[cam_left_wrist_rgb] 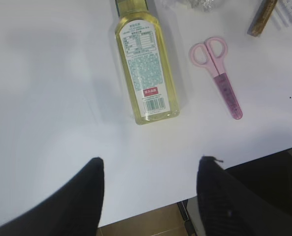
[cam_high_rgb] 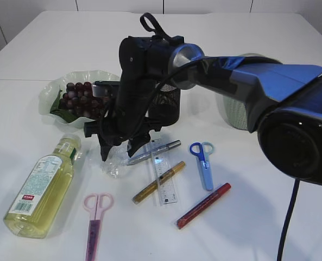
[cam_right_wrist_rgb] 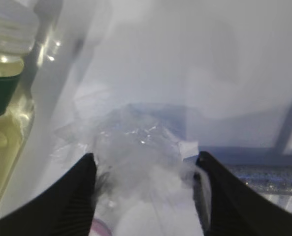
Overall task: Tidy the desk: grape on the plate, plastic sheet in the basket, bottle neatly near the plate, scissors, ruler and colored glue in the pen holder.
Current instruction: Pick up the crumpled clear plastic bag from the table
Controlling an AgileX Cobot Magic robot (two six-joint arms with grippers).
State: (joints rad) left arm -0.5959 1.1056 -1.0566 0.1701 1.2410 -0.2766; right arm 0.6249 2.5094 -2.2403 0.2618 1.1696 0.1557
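Exterior view: from the front, raised, slanting down over the table; right arm close to the lens.
Left wrist view: high, looking down past two fingers at the table's near edge; takes in bottle and pink scissors, both shared with the exterior view.
Right wrist view: very close, low, on the plastic sheet; bottle at left edge, shared with both other views.

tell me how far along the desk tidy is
Done: the grapes sit on the plate. In hand: the right end effector straddles the plastic sheet, jaws apart. Left: the bottle lies on its side, and both scissors, the ruler and the glue pens are on the table.
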